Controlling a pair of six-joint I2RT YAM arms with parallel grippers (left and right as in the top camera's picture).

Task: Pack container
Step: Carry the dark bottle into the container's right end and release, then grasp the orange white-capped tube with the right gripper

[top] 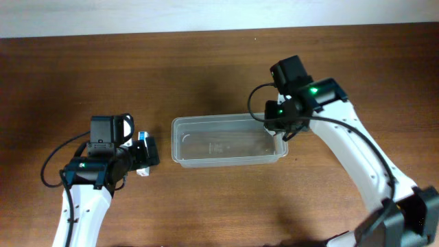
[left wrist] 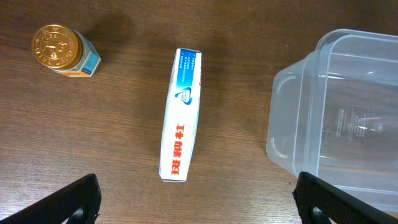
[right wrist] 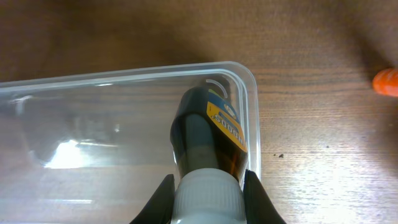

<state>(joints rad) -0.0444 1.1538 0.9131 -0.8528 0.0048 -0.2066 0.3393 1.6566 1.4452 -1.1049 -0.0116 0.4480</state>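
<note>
Sitting mid-frame in the overhead view, the container (top: 226, 162) lies lengthwise. The right gripper (right wrist: 208, 199) pinches a dark bottle (right wrist: 205, 140) at its right end. The left gripper (left wrist: 199, 199), jaws spread, hangs over a box (left wrist: 181, 115) left of it, with a gold-capped jar (left wrist: 59, 48) upper left.

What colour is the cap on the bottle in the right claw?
The cap is white, the bottle dark brown. Best seen in the right wrist view.

clear glossy plastic container (top: 206, 144); matt wood table (top: 206, 62)
</note>
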